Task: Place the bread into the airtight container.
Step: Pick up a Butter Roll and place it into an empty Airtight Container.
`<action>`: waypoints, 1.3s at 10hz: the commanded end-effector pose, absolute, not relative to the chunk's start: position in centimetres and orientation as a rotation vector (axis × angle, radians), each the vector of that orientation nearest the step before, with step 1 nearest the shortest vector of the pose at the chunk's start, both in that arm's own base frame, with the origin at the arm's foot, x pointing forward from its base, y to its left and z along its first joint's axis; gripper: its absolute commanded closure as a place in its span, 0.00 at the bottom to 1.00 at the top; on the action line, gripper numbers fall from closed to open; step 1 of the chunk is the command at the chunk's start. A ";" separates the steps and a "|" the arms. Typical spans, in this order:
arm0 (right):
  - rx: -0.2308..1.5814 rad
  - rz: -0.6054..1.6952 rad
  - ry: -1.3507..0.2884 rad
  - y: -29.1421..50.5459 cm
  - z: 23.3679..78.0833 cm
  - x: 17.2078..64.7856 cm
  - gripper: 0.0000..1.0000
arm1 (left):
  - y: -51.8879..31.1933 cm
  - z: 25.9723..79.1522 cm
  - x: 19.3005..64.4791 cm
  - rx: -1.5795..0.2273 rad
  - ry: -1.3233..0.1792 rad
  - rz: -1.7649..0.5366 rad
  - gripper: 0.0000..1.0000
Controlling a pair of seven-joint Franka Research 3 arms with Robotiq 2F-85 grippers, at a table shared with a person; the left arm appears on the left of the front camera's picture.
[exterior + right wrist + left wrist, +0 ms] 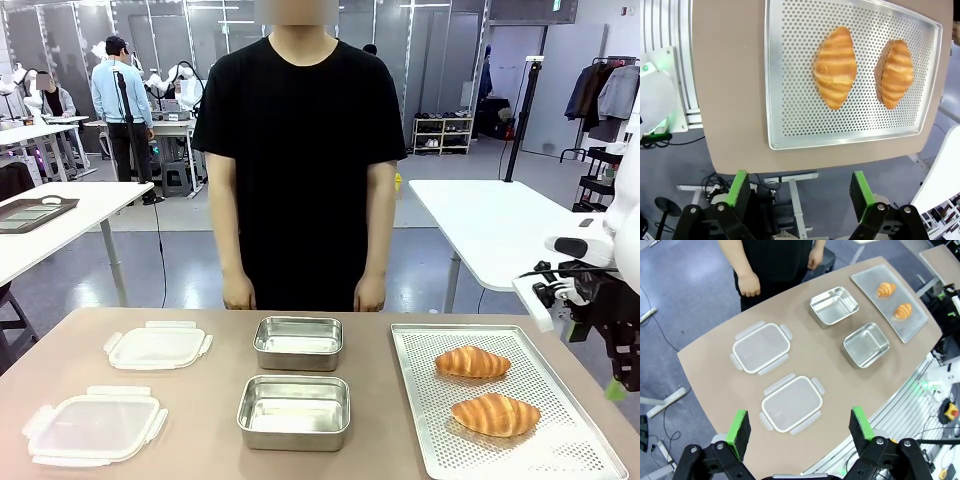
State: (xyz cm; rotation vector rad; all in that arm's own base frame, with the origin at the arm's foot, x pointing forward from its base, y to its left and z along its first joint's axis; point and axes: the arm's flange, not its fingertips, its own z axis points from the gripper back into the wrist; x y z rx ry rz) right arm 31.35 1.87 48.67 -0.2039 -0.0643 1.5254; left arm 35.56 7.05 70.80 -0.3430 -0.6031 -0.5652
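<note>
Two golden croissant-shaped pieces of bread (495, 414) (472, 362) lie on a perforated metal tray (420, 400) at the table's right. Two empty steel containers (293, 411) (298, 343) stand in the middle, one behind the other. My right gripper (620, 375) hangs off the table's right edge. In its wrist view it (799, 189) is open and empty, high above that edge, with both breads (835, 67) (897, 73) ahead. My left gripper (799, 426) is open and empty, high above the table's left side, looking over the containers (866, 345) (834, 305).
Two clear plastic lids (95, 425) (157, 346) lie on the left of the table. A person (300, 170) stands at the far edge, arms hanging down, hands just behind the table. White tables stand farther back.
</note>
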 end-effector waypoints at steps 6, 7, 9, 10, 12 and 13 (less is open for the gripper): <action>-0.113 1.595 -0.022 2.8 42.0 35.2 0.00 | 7.0 70.9 35.4 -0.344 -0.603 -0.574 0.00; -0.094 1.604 -0.028 2.8 40.6 35.8 0.00 | 7.0 70.9 35.4 -0.344 -0.603 -0.574 0.00; -0.057 1.590 -0.065 2.9 38.3 36.9 0.00 | 7.0 70.9 35.4 -0.344 -0.603 -0.574 0.00; -0.063 1.582 -0.082 3.2 37.3 37.4 0.00 | 7.0 70.9 35.4 -0.344 -0.603 -0.574 0.00; -0.049 1.576 -0.109 3.4 36.2 38.6 0.00 | 7.0 70.9 35.4 -0.344 -0.603 -0.574 0.00; -0.044 1.567 -0.105 3.4 35.7 39.1 0.00 | 7.0 70.9 35.4 -0.344 -0.603 -0.574 0.00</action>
